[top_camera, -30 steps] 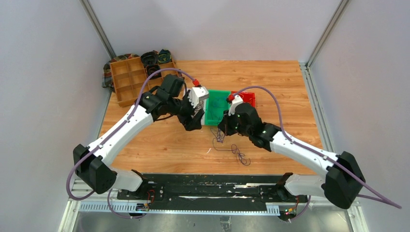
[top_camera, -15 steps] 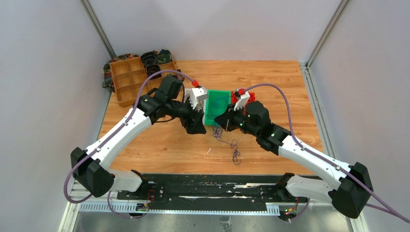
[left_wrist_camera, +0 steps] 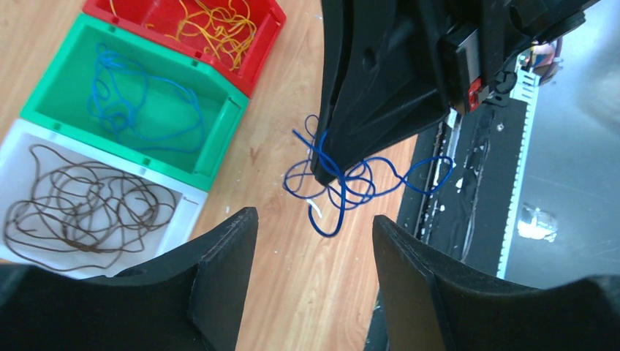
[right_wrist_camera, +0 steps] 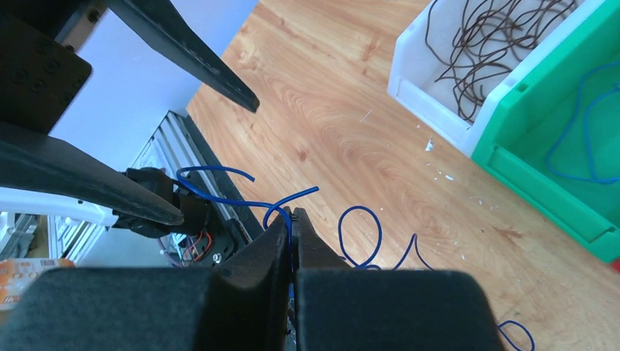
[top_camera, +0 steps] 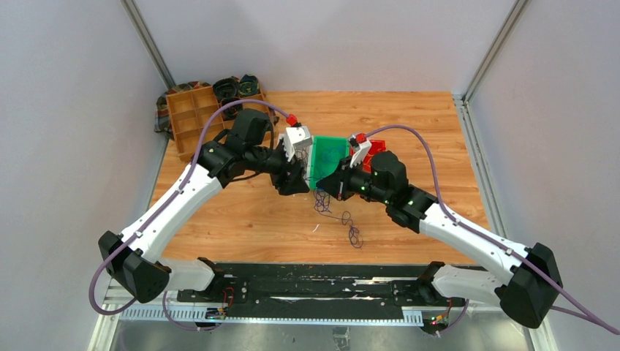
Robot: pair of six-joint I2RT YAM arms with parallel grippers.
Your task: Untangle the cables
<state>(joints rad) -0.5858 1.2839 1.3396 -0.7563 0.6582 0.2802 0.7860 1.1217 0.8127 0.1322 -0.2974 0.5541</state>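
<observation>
Between the two arms, just in front of the green bin (left_wrist_camera: 219, 139), the blue cable (left_wrist_camera: 343, 194) hung as a small knot of loops from the tip of the right hand (right_wrist_camera: 291, 219). That hand was clamped on it, its fingers pressed together with the strand pinched at their very end. From there the cable's loose length ran down and toward the near edge of the bench (top_camera: 241, 212), slightly to the right arm's side, ending in a few curls lying on the wood.

Facing it from the other side, the left hand (left_wrist_camera: 314, 241) had its fingers apart and held nothing. Seen from its own wrist camera, the knot sat straight ahead, framed in the gap between the two fingers but beyond their tips, not yet touched. So the free hand was close to the knot, and I judged that a straight advance along its own axis would bring the loops between its fingers just below the right hand's pinch. The trailing tail lay away from it, on the far side of the knot, so pulling apart would likely have meant drawing leftward against the right hand's hold.

Beside the green bin, which held another blue strand, a white bin (left_wrist_camera: 186, 208) carried dark cables (left_wrist_camera: 80, 201) and a red bin (left_wrist_camera: 270, 18) yellow-orange ones (left_wrist_camera: 212, 29).
</observation>
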